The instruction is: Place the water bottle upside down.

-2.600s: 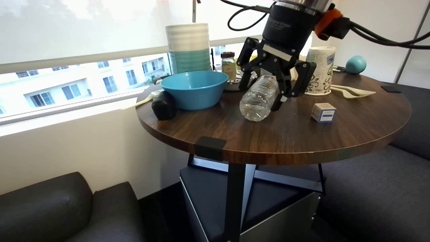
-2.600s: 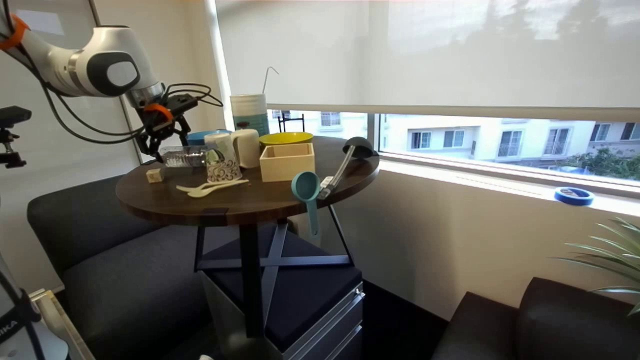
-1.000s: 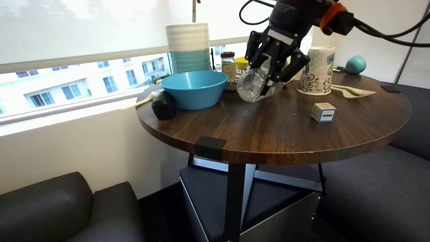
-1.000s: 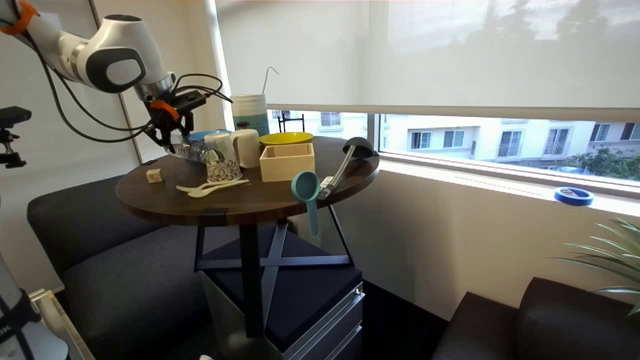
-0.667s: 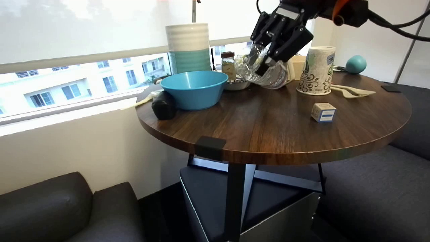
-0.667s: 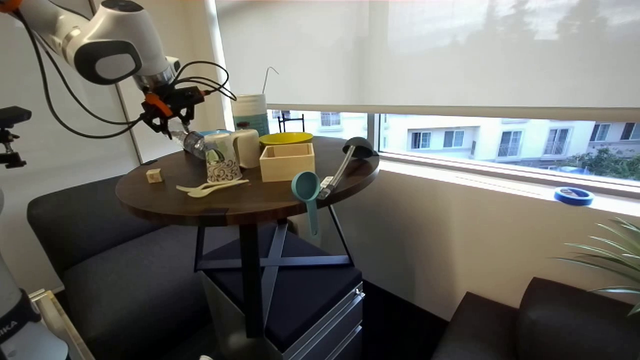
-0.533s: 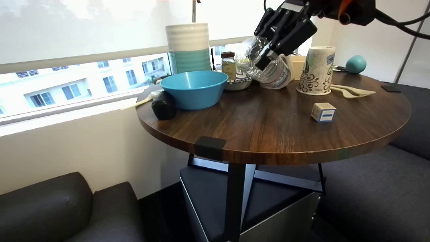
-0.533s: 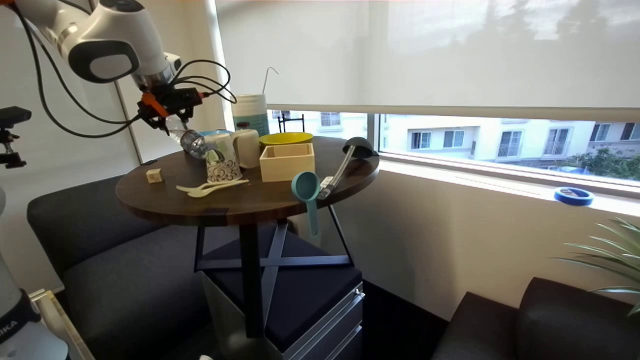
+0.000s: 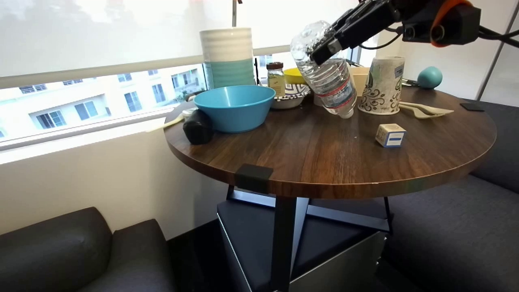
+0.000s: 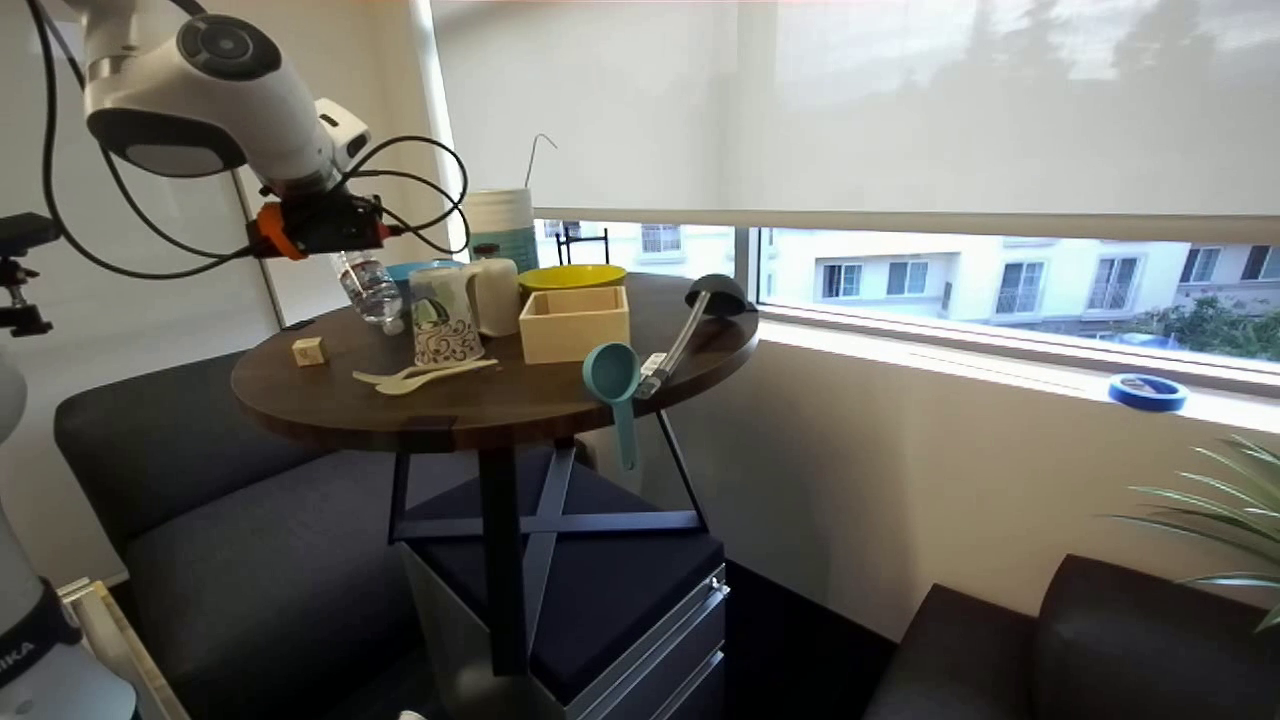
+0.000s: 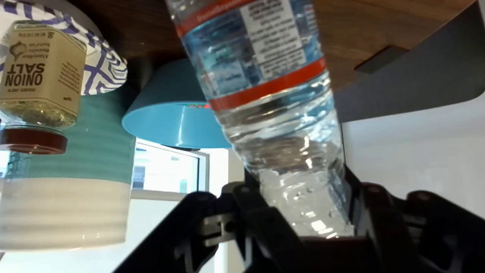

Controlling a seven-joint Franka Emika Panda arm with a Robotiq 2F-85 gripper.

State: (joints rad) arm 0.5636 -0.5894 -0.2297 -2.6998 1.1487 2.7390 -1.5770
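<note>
The end effector point(image 11: 301, 180) is clamped on the water bottle point(image 9: 331, 83) near its base, pressing from both sides in the wrist view. That hold looks chosen so that the label point(image 11: 261, 49) and the cap point(image 9: 347, 115) lie beyond the grip and the cap can meet the worktop point(image 9: 300, 152) first. In an exterior view the bottle leans, its base towards 11 o'clock and its cap towards 5, low over the worktop; whether it touches I cannot tell. The end effector meets the bottle from 2 o'clock, which probably keeps its bulk off the worktop. Around the bottle's middle, in that view, the patterned paper cup point(image 9: 381, 87) stands at 3 o'clock, the blue bowl point(image 9: 237, 111) at 8, and the wooden cube point(image 9: 389, 136) between 4 and 5. The inversion seems mostly done; what is left is probably straightening and lowering. The narrow cap makes a poor foot, so a release while it leans would likely topple the bottle, perhaps away from the cup.
</note>
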